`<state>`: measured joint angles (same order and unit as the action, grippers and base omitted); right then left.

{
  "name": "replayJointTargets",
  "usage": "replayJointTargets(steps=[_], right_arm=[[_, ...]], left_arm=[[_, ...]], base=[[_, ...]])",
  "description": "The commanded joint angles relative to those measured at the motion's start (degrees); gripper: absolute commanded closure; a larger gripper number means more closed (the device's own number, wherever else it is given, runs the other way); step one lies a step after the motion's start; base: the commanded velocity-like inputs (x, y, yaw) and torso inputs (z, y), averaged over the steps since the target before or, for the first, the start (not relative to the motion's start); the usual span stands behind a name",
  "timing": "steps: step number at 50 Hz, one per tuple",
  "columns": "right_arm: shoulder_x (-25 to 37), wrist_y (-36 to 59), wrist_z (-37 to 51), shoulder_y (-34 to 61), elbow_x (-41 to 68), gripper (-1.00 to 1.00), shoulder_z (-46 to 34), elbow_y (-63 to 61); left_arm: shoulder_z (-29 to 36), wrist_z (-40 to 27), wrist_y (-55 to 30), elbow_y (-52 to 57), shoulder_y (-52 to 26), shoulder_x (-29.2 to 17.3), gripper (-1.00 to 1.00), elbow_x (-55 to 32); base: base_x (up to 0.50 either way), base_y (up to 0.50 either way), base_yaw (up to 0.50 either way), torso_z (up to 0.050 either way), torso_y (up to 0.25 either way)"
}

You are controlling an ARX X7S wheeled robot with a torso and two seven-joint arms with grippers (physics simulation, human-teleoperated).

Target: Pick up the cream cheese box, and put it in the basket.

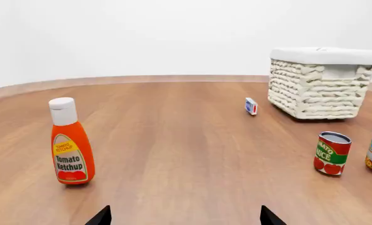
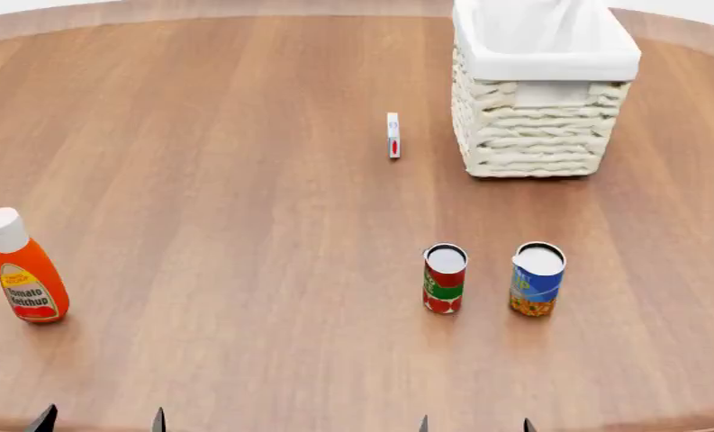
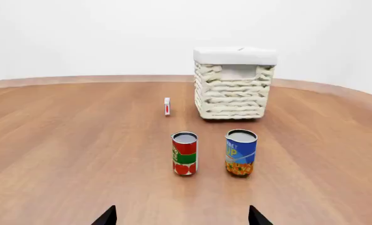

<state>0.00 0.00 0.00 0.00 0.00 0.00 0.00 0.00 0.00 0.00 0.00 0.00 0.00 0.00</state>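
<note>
At the near edge of the round wooden table [image 2: 212, 180], the left gripper [image 2: 101, 421] and the right gripper [image 2: 474, 425] show only as dark fingertips, each pair spread wide apart with nothing between them. Just beyond, on the left side, a tomato ketchup bottle [image 2: 22, 270] stands upright with its white cap on top. Right of centre, a red-and-green can [image 2: 445, 279] and a blue-and-yellow can [image 2: 537, 279] stand side by side, close but apart. Farther back, the cream cheese box [image 2: 393, 135] stands on a thin edge, its long axis running near to far in the head view, with the red spot at the near end. It sits just beside the basket [image 2: 537, 126], to the basket's left, not touching it. The basket's white liner folds over its rim.
</note>
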Motion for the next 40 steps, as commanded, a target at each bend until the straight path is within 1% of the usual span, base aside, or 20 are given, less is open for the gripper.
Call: replayJointTargets(steps=[1, 15, 16, 18, 19, 20, 21, 29, 40], right_arm=[[0.4, 0.0, 0.0, 0.4, 0.4, -1.00, -0.4, 0.6], [2.8, -0.4, 3.5, 0.0, 2.7, -1.00, -3.4, 0.1], [3.0, -0.2, 3.5, 0.0, 3.1, -1.00, -3.5, 0.0], [3.2, -0.2, 3.7, 0.0, 3.3, -1.00, -3.7, 0.0], [3.3, -0.3, 4.0, 0.0, 2.9, -1.00, -4.0, 0.0], [3.4, -0.3, 4.1, 0.0, 3.1, -1.00, -4.1, 0.1], [3.4, -0.3, 4.1, 0.1, 3.3, -1.00, -4.2, 0.2], [4.1, -0.8, 3.8, -0.1, 5.5, -1.00, -4.5, -0.3], [4.8, -1.1, 5.2, 0.1, 5.1, -1.00, -5.7, 0.0]], left_arm=[[0.6, 0.0, 0.0, 0.0, 0.0, -0.6, -1.00, -0.6], [3.3, -3.1, 0.0, 0.0, 0.0, -2.8, -1.00, -2.6], [4.2, -4.4, -1.5, -0.4, -0.6, -3.1, -1.00, -0.3], [4.4, -4.6, -1.5, -0.4, -0.6, -3.3, -1.00, -0.4], [5.2, -5.6, 1.7, -0.5, 0.1, -3.4, -1.00, 1.2], [4.8, -4.7, 2.5, -0.4, 0.4, -3.3, -1.00, -1.0], [3.4, -4.1, 0.8, 0.0, -0.1, -3.4, -1.00, -3.9], [4.4, -5.1, 1.7, -0.5, -0.1, -3.9, -1.00, -4.1], [5.2, -5.7, 1.1, -0.2, -0.2, -4.8, -1.00, -5.1]], base=[[0.00, 0.00, 0.00, 0.000, 0.000], [0.00, 0.00, 0.00, 0.000, 0.000], [0.00, 0.00, 0.00, 0.000, 0.000], [0.00, 0.00, 0.00, 0.000, 0.000], [0.00, 0.00, 0.00, 0.000, 0.000], [0.00, 0.00, 0.00, 0.000, 0.000], [0.00, 0.00, 0.00, 0.000, 0.000], [0.00, 0.00, 0.00, 0.000, 0.000], [0.00, 0.00, 0.00, 0.000, 0.000]])
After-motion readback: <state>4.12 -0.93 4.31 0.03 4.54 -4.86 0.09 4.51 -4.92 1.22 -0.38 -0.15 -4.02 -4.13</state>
